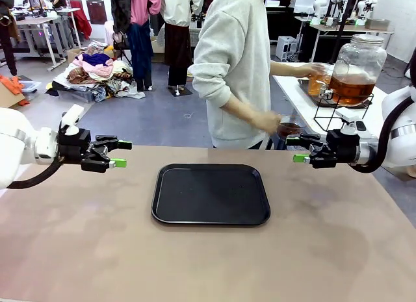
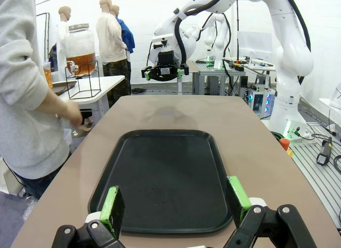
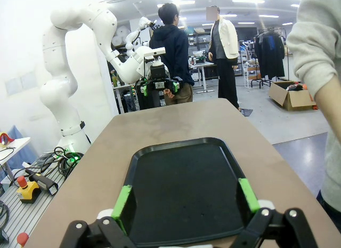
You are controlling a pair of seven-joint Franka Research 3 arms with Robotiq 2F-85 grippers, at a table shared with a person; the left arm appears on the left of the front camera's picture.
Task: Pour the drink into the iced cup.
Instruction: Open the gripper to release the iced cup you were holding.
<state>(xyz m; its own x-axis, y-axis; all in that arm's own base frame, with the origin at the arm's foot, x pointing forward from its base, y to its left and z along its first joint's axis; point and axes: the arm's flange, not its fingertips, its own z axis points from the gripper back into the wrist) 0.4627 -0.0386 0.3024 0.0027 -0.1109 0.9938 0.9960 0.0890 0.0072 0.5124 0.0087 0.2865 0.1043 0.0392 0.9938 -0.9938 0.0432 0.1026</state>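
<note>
The front view looks across the table [image 1: 338, 250] from the robot's edge toward the person [image 1: 237, 68] at the far edge. Each wrist view looks low along the table from one end toward the opposite arm. All three share the black tray [image 1: 210, 193] at mid-table.

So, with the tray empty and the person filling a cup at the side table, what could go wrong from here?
1. The person leans beside the right gripper; an early move might hit the arm.
2. The cup at the drink dispenser could drip on its way to the black tray.
3. Both the right and the left gripper hang open beside the tray, so a cup set near its edge risks being knocked.
</note>
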